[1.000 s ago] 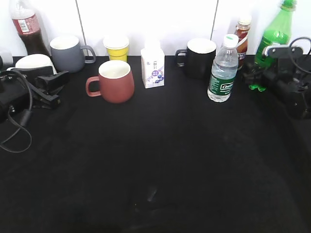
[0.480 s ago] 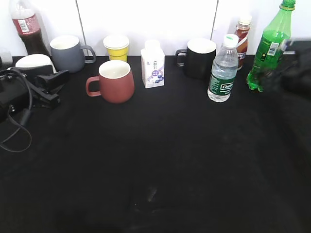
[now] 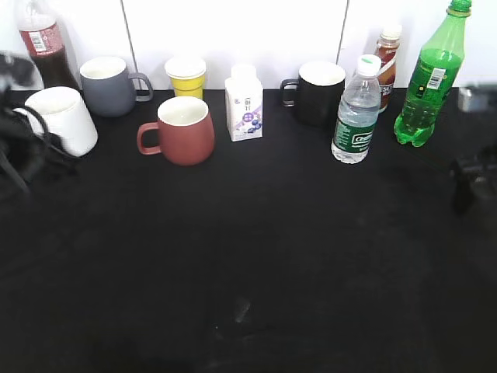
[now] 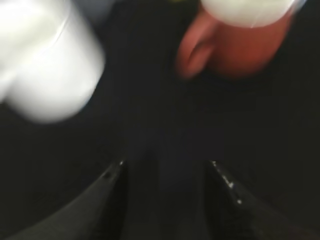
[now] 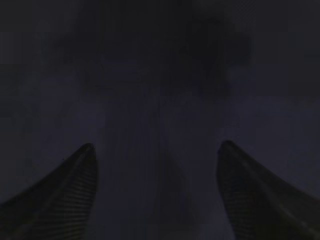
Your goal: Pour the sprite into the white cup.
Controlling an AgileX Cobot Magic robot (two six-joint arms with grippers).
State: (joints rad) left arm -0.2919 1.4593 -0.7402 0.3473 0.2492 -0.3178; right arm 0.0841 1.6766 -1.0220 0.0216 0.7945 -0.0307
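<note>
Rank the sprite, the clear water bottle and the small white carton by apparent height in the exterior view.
1. sprite, tallest.
2. clear water bottle.
3. small white carton, shortest.
All stand in roughly the same back row, so camera nearness hardly skews this.

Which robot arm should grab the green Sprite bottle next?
The right. Its hand is open and empty, on the same side as the Sprite bottle. The left hand is far away by the white cup.

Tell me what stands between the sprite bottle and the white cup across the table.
The sprite stands far right, the white cup far left. Along the back row between them stand the water bottle, black mug, small white carton, reddish-brown mug and grey mug. The front of the table offers a freer path.
</note>
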